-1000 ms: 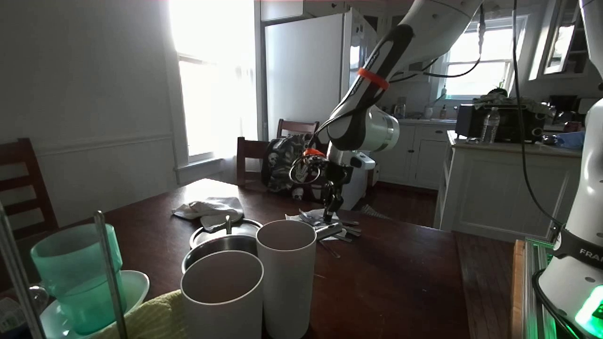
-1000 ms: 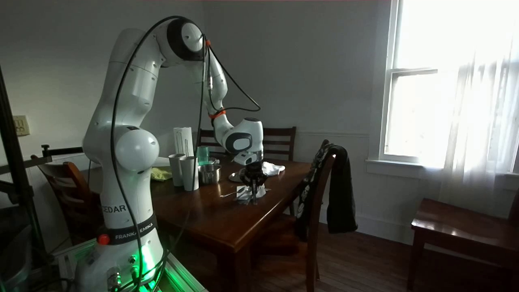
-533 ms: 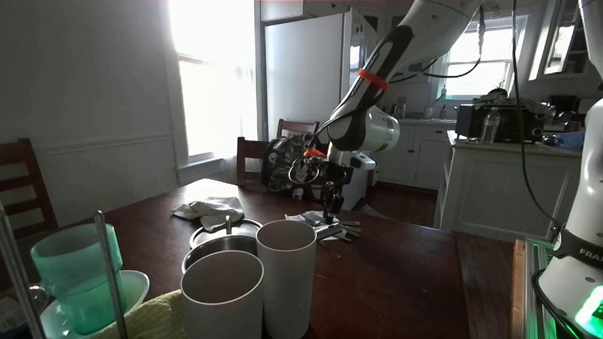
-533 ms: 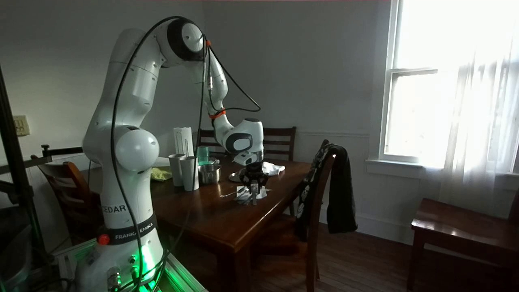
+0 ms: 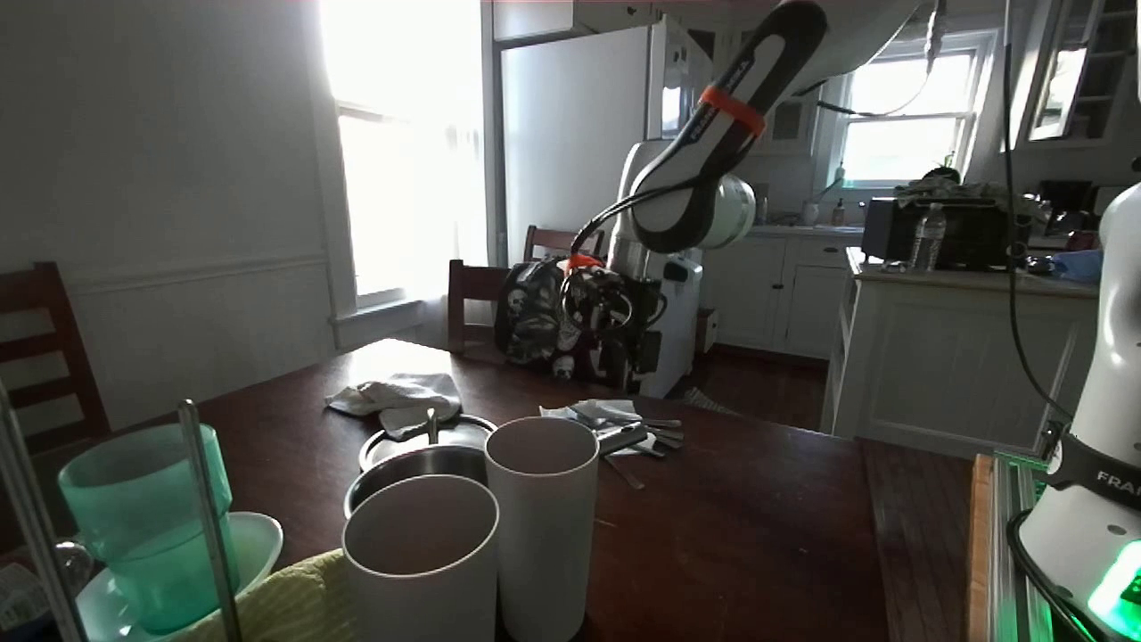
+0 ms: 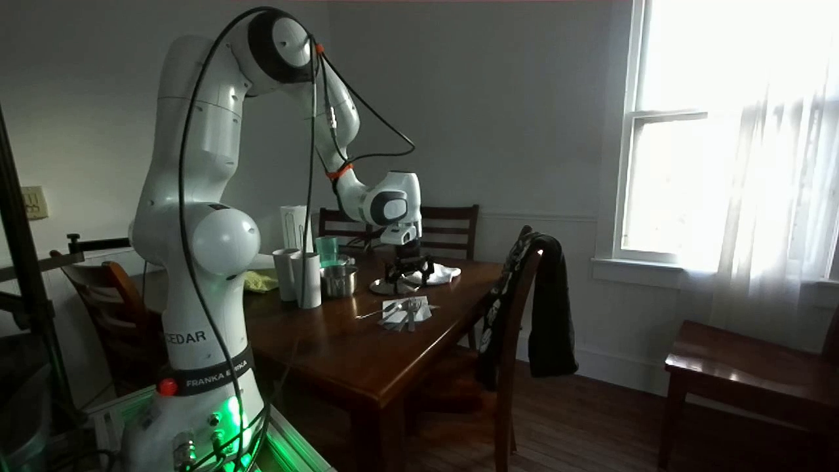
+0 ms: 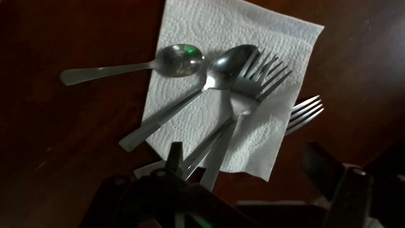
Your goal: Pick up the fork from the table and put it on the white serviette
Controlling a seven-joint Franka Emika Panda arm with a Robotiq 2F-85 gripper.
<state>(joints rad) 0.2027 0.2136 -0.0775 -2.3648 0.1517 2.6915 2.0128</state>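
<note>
Gripper (image 6: 410,278) risen from table (image 5: 740,522) since earlier frame; jaws apart, nothing between. Overlapped forks (image 7: 240,106) lie over white serviette (image 7: 193,123). Placing likely done; next, withdraw clear.

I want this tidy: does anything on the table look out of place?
Yes: in the wrist view, one fork lies partly under the white serviette, its tines poking out past the edge. That looks odd because another fork lies on top.
</note>
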